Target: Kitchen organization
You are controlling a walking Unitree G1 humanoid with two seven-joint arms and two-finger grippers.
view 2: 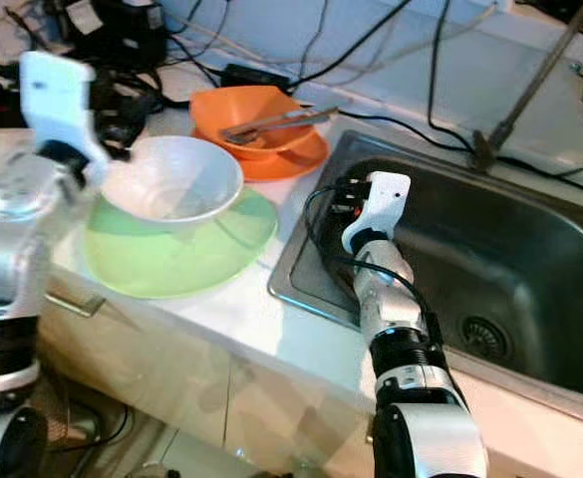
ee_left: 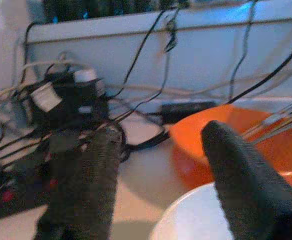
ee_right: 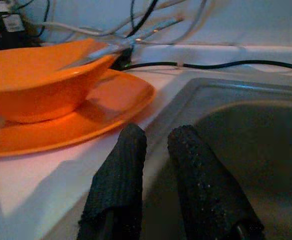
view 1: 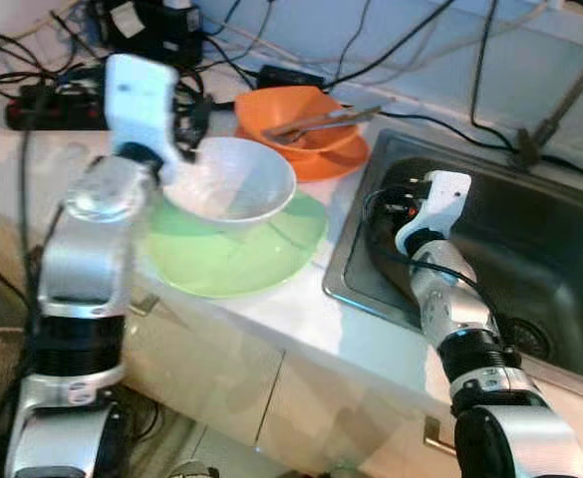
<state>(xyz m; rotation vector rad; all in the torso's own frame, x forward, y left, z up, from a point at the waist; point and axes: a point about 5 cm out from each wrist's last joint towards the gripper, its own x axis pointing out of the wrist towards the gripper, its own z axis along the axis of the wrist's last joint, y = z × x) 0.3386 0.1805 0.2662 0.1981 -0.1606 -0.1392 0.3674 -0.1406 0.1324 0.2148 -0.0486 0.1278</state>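
The left end effector [ee_left: 155,195] is spread open in the air above and to the left of the white bowl [view 1: 233,182], which sits on the green plate [view 1: 236,261] on the tabletop. It looks ready to grasp; moving to the rim comes next. The right end effector [ee_right: 158,150], fingers nearly together and empty, waits at the sink's [view 2: 530,249] left edge.

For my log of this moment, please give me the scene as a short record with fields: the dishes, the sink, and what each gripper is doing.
white bowl: sits on the green plate, on the counter left of the sink
orange bowl: on the orange plate, metal utensils lying across it
sink: steel, drain visible
left gripper: open, fingers above and to the left of the white bowl
right gripper: fingers close together, holding nothing, at the sink's left edge near the orange plate
background: black cables and a power strip along the wall
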